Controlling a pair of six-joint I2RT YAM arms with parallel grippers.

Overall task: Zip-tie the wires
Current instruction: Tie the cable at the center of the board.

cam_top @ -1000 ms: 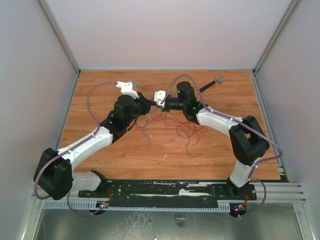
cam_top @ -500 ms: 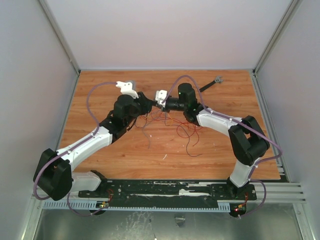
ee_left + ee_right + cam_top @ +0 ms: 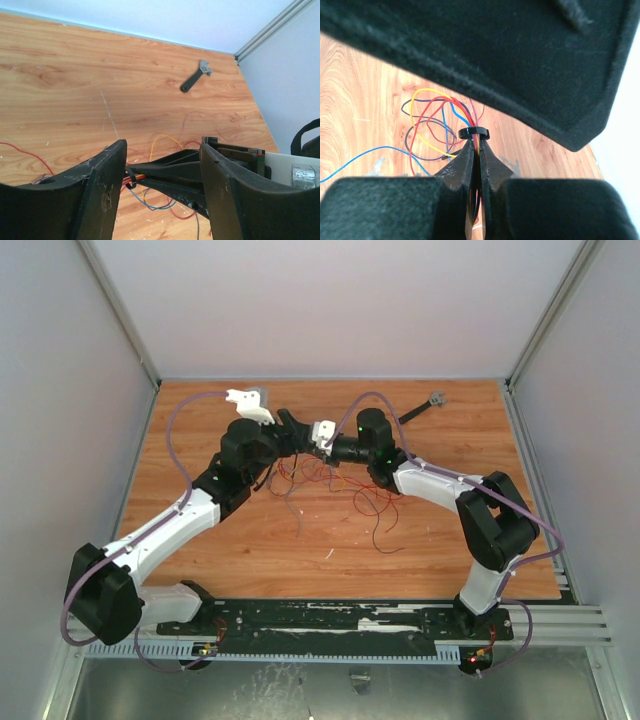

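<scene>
The wires (image 3: 372,502) are spread as a loose, mostly red tangle on the tabletop (image 3: 430,550) between the two arms, and one gathered part of them is lifted towards the middle of the far half, where both arms meet. There the strands are seen pinched into a narrow bundle by the right end effector (image 3: 476,150), whose fingers are pressed together on them. Just above those fingertips the zip tie (image 3: 474,133) is seen as a small black ring closed around the bundle (its free tail cannot be made out in any view). The bundle is judged to be held in this way so that the strands are kept together and off the wood while the tie is worked; the cinching step is judged to be largely done, though how tight the loop sits cannot be told. The left end effector (image 3: 162,150) is spread wide and nothing is gripped by it: in the left wrist view the right arm's dark fingers and the small black loop lie in the gap between its fingers, apart from both. A short black tool with a grey head (image 3: 195,79) is left lying near the far right corner, well apart from the wires.
</scene>
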